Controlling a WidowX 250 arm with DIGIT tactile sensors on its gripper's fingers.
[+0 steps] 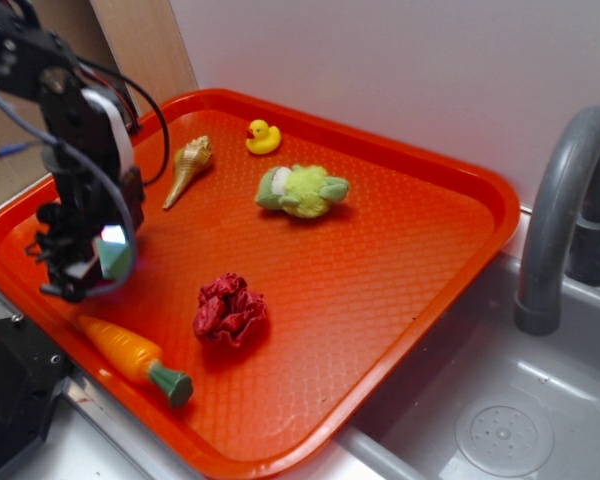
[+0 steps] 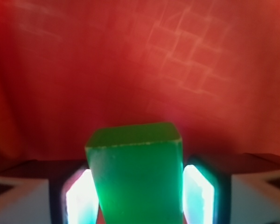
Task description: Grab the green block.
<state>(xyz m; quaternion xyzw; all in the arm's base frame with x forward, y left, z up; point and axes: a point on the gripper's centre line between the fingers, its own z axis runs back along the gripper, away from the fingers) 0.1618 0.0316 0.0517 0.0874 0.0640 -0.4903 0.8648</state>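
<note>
The green block (image 1: 117, 258) is a small mint-green brick held between my gripper's (image 1: 93, 268) fingers at the left side of the orange tray (image 1: 450, 290), just above its surface. In the wrist view the block (image 2: 135, 168) fills the gap between the two bright pads (image 2: 79, 198), which press on its sides. The gripper (image 2: 137, 198) is shut on it. The tray floor lies behind the block.
On the tray lie an orange carrot (image 1: 125, 352) at the front left, a red crumpled cloth (image 1: 230, 310), a yellow-green plush toy (image 1: 302, 190), a yellow duck (image 1: 263, 137) and a seashell (image 1: 188, 168). A grey faucet (image 1: 565, 220) and sink (image 1: 500, 425) are at the right.
</note>
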